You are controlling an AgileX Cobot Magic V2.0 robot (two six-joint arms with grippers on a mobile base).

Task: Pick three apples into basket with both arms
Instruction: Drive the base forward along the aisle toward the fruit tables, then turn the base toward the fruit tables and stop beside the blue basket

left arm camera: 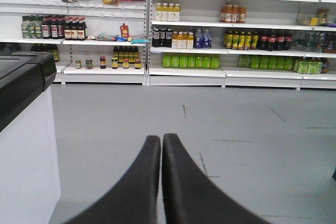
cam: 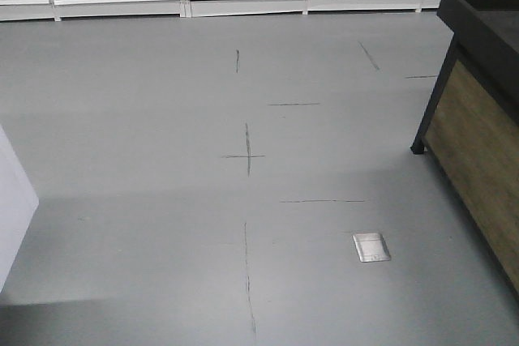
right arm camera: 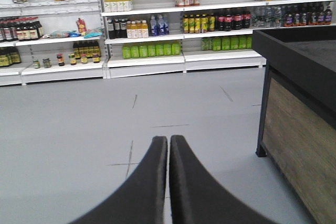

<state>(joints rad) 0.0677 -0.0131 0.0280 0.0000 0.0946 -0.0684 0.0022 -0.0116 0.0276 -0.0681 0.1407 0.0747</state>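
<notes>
A grey shop floor [cam: 162,119] fills most of every view and spreads out ahead of both pairs of fingers. Past the fingertips, well apart from them, a long run of white shelving [left arm camera: 184,72] stands along the far wall.

The dark-topped counter [right arm camera: 299,129] with a wood side panel stands to the right of the right fingers [right arm camera: 149,182], nearer to them than the shelving. The white cabinet [left arm camera: 26,145] with a black top stands to the left of the left fingers [left arm camera: 142,182], close by that side.

The left fingers are pressed together along their inner edges with nothing held between them, and only bare floor shows beyond their tips. The right fingers are closed the same way, tip against tip, and grip nothing.

Thin dark lines cross on the floor [right arm camera: 129,158] just ahead and to the left of the right fingertips. A small metal floor plate [cam: 371,247] lies flat in the front view, where no fingers show.

A row of green bottles [left arm camera: 190,61] stands on a low shelf straight beyond the left fingertips. A few small jars [left arm camera: 105,62] stand further left on the same level.

Neither the apples nor the basket appear in these views, so their place relative to the fingers cannot be told.
</notes>
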